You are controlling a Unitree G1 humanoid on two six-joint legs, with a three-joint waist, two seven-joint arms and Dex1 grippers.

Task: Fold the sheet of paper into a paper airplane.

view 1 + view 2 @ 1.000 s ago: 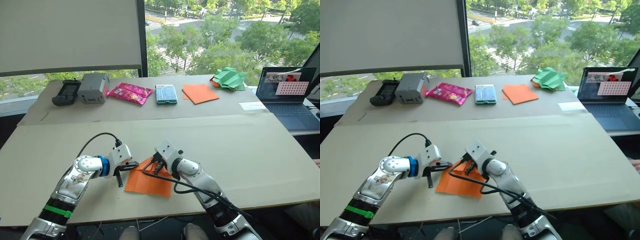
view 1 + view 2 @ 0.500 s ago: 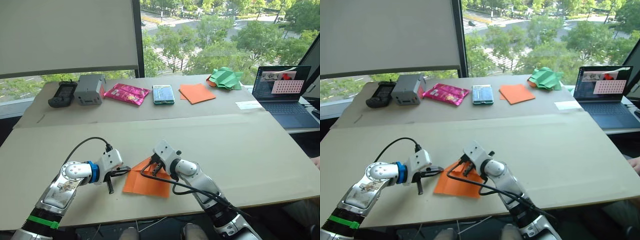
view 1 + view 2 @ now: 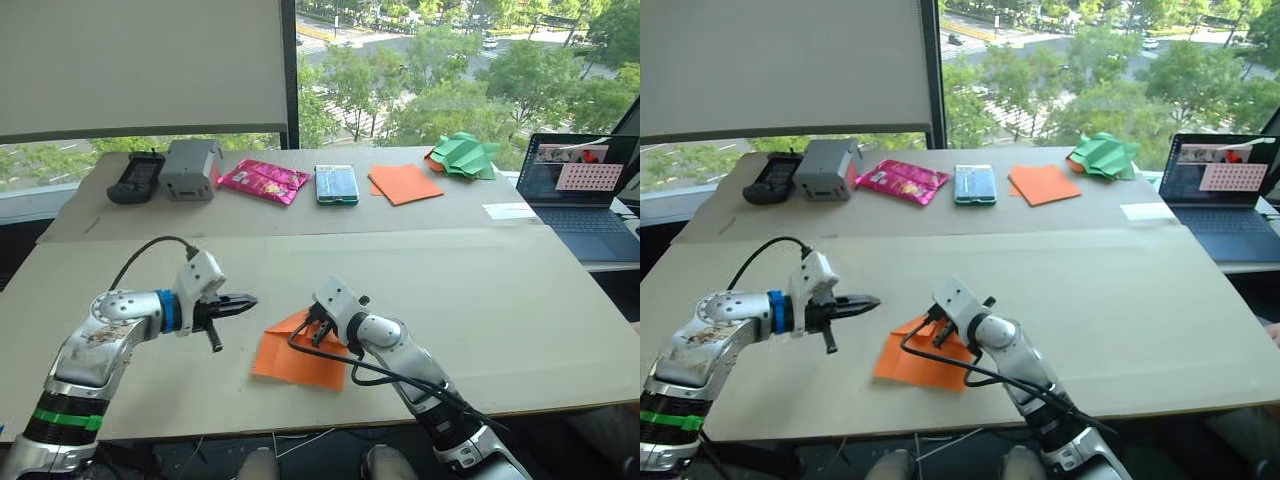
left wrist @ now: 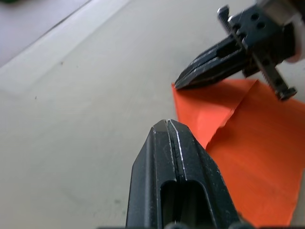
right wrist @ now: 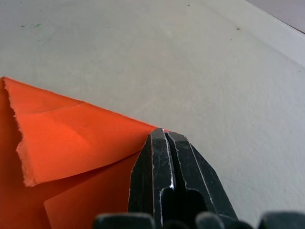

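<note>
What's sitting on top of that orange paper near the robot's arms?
The right pincer, shut, rests its tip on the sheet of paper near the far corner. A folded-over flap lies on it too. Anything under the flap is covered.

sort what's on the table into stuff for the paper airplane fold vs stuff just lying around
For the job:
- sheet of paper, orange, one flap folded over
- right pincer, shut, tips at the paper
- left pincer, shut, off the paper

Lying about:
- flat orange sheets
- green paper shape
- pink packet
- grey box
- black handheld device
- teal packet
- laptop
</note>
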